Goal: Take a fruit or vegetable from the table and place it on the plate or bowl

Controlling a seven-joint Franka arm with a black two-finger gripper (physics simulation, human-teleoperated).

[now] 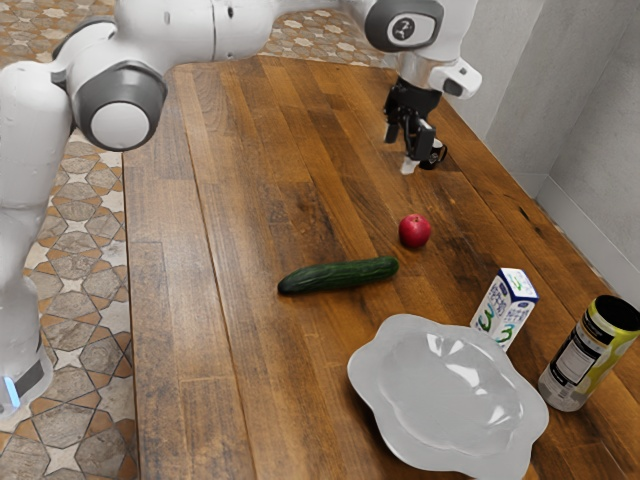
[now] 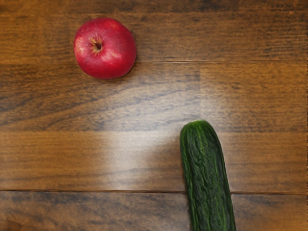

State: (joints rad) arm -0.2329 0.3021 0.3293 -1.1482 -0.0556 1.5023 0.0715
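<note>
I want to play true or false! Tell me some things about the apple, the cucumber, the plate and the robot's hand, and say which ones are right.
1. The apple sits on the plate. False: it rests on the wooden table, apart from the plate.
2. The cucumber lies flat on the table, between the apple and the plate. True.
3. The gripper is holding the cucumber. False: it hangs open above the table with nothing between its fingers, on the far side of the apple from the cucumber.
4. A small carton stands upright beside the plate. True.
</note>
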